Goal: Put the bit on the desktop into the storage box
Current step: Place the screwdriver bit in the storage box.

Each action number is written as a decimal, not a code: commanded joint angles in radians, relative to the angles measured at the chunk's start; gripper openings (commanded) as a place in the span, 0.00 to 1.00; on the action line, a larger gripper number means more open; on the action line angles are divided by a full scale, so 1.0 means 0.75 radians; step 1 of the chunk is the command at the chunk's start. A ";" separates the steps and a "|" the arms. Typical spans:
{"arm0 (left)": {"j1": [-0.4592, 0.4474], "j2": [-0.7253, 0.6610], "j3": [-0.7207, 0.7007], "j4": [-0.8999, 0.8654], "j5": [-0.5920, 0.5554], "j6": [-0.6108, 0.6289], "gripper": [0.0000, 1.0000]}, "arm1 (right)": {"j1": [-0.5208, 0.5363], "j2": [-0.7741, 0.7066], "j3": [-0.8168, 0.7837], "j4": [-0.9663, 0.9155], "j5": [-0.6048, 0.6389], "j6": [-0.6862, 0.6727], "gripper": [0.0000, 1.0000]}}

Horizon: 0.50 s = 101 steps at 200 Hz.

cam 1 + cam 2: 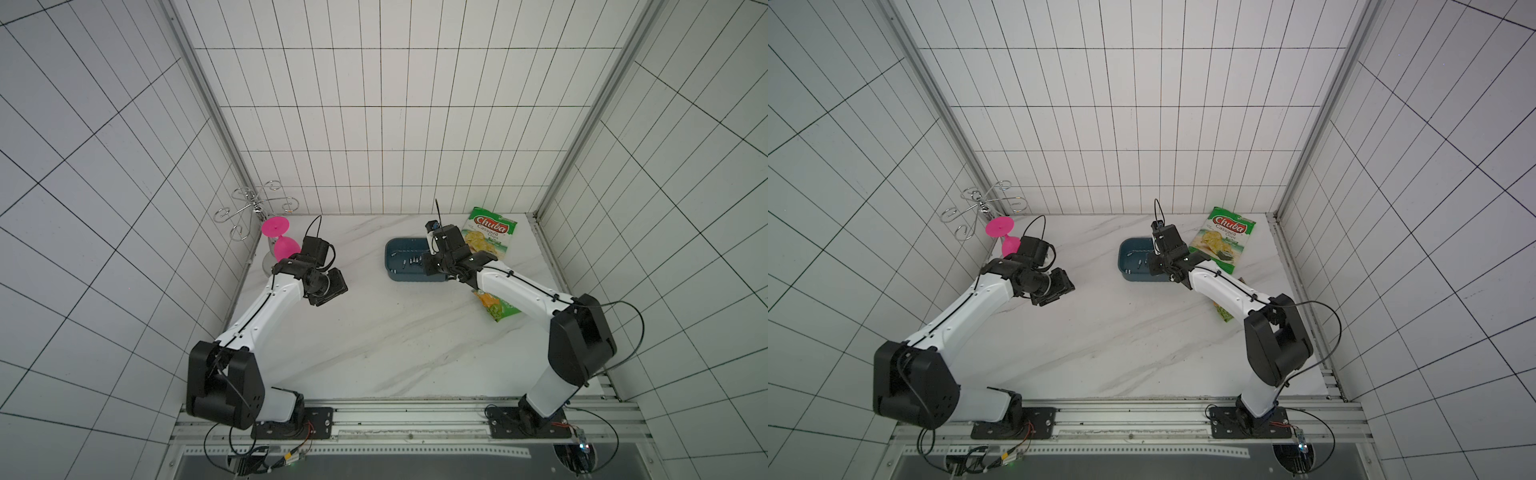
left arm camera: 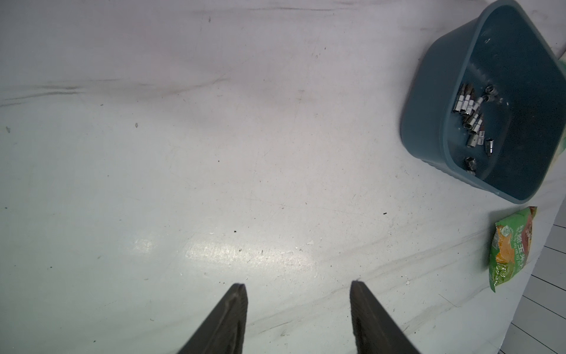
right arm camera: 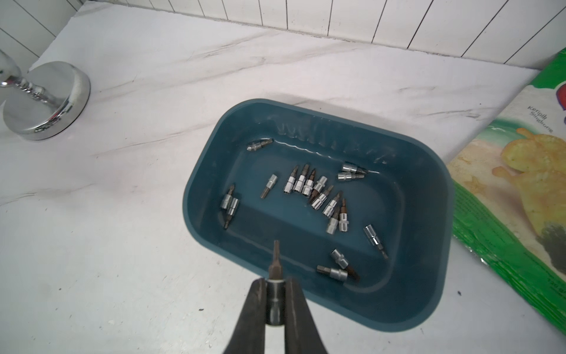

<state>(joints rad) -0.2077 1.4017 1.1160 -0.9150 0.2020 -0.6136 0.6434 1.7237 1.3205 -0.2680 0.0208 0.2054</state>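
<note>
Bit (image 3: 273, 288) is off the desktop (image 3: 122, 214), pinched in the R gripper (image 3: 274, 280). Both fingers are tight on its silver socket end, w/ the dark tip sticking out fwd. The tip reaches in over the rim of the storage box (image 3: 196, 190) on the side nearest the R arm. It hangs well above the box floor.

The box (image 1: 395, 253) (image 1: 1125, 257) is a dark teal tray sitting toward the far edge of the desktop (image 1: 374, 332) (image 1: 1100, 332), right of centre. Inside lie loose bits (image 3: 309, 187): a tight cluster mid-floor, a pair near one short wall, a few more scattered toward the other walls. The left wrist view shows the same pile (image 2: 468, 116) in the box (image 2: 428, 122).

Chuba chips bag (image 1: 492, 235) (image 1: 1225, 239) (image 3: 520, 199) lies flat at the far right corner, just beside the box. Small green snack bag (image 1: 496, 305) (image 1: 1223, 313) (image 2: 511, 248) sits near the right edge, closer to the robot than the box, partly under the R arm in both top views.

L gripper (image 2: 298, 285) is over the left half of the desktop (image 2: 214, 153), well apart from the box. Its fingers are parted about halfway w/ nothing between them.

Far left corner: chrome stand (image 3: 46, 101) w/ round base and wire loops (image 1: 253, 208). A pink glass (image 1: 280, 239) (image 1: 1003, 232) hangs on it upside down.
</note>
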 commanded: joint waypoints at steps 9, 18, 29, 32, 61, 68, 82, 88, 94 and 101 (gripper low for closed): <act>0.004 -0.010 0.024 -0.007 -0.022 0.002 0.58 | -0.081 0.129 0.100 -0.110 -0.060 -0.049 0.00; 0.003 -0.008 0.032 -0.014 -0.025 0.002 0.57 | -0.097 0.180 0.150 -0.139 -0.048 -0.067 0.00; 0.003 -0.007 0.038 -0.019 -0.025 0.002 0.57 | -0.114 0.248 0.209 -0.169 -0.033 -0.091 0.00; 0.003 -0.008 0.038 -0.019 -0.024 0.002 0.58 | -0.116 0.267 0.226 -0.177 -0.029 -0.098 0.00; 0.003 -0.023 0.038 -0.034 -0.030 -0.002 0.57 | -0.145 0.432 0.377 -0.258 0.006 -0.138 0.00; 0.003 -0.028 0.036 -0.038 -0.032 0.000 0.58 | -0.150 0.461 0.401 -0.266 0.011 -0.144 0.00; 0.003 -0.040 0.028 -0.041 -0.038 -0.001 0.58 | -0.154 0.505 0.440 -0.270 0.029 -0.154 0.00; 0.003 -0.044 0.024 -0.042 -0.042 0.000 0.58 | -0.155 0.527 0.460 -0.278 0.042 -0.160 0.00; 0.003 -0.045 0.020 -0.042 -0.042 0.000 0.58 | -0.155 0.547 0.483 -0.292 0.054 -0.164 0.00; 0.003 -0.046 0.016 -0.042 -0.042 -0.002 0.58 | -0.158 0.572 0.510 -0.308 0.066 -0.167 0.00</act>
<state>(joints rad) -0.2077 1.3964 1.1198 -0.9436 0.1879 -0.6136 0.5350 2.1036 1.6348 -0.4328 0.0254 0.1108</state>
